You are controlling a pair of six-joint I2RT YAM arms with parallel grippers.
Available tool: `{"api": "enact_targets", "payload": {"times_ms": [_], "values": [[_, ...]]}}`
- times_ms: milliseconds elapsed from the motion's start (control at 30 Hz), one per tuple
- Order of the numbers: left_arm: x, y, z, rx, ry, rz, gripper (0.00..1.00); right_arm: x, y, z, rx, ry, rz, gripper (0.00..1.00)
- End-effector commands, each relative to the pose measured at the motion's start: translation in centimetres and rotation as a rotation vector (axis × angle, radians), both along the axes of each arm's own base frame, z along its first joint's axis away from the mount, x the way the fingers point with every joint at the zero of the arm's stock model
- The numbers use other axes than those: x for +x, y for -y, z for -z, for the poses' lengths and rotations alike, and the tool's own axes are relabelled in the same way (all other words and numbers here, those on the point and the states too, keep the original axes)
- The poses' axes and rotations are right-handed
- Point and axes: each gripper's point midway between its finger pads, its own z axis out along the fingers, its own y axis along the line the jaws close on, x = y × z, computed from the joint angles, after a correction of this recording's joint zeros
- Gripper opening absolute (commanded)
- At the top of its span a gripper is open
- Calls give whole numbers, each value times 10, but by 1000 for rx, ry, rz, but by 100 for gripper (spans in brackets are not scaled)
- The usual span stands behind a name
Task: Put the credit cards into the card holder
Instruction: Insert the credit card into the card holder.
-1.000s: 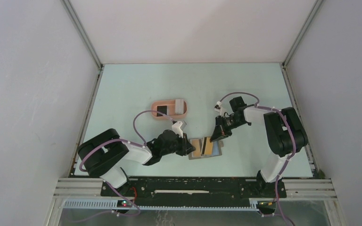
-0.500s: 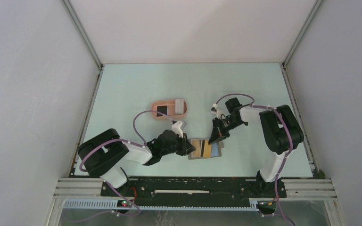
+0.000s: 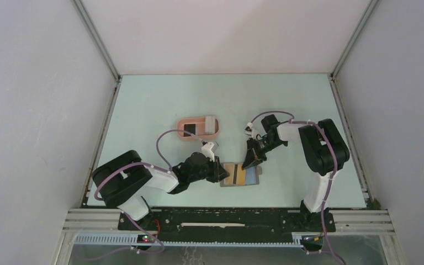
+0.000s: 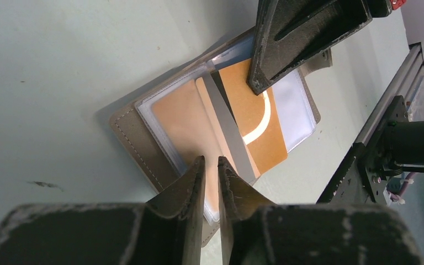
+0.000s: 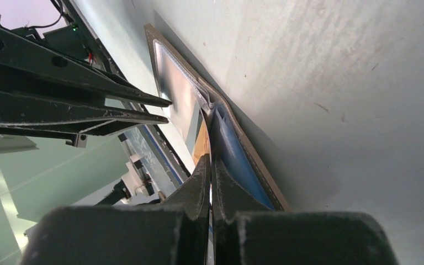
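A grey wallet (image 3: 242, 175) lies open on the table near the front. A yellow-orange card with a dark stripe (image 4: 252, 122) sticks partly out of its clear sleeve, and a blue card (image 5: 236, 159) sits in the wallet beside it. My right gripper (image 3: 249, 161) is shut on the orange card's far edge (image 5: 203, 144). My left gripper (image 4: 208, 160) is shut, its tips pressed down on the wallet's left half (image 4: 171, 118). The salmon-pink tray stands behind them, holding a black card (image 3: 189, 130) and a whitish-grey card (image 3: 210, 123).
The left arm's purple cable (image 3: 165, 138) loops close to the tray's front rim. The metal rail (image 3: 226, 212) runs along the table's near edge just in front of the wallet. White walls enclose the table at the left, right and back.
My right arm has shifted a little to the left, bringing its gripper closer over the wallet. The left gripper, the wallet and the tray have stayed put.
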Motion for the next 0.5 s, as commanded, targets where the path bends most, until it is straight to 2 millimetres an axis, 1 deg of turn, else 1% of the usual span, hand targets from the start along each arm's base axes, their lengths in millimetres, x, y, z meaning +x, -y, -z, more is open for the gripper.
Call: {"api": "enact_targets", "payload": {"times_ms": [0,133,267,367,467], "values": [[-2,0,7,28,-9,12,20,12,-6,4,-17,12,9,3],[-2,2,4,14,-8,17,22,12,-18,4,-2,8,-23,7],[-1,3,-3,-4,0,9,25,13,-24,4,1,7,-54,17],[0,2,-10,-20,10,1,28,17,-21,0,-9,50,-67,28],[0,0,-18,-27,18,-4,29,24,-16,-9,-19,111,-70,38]]}}
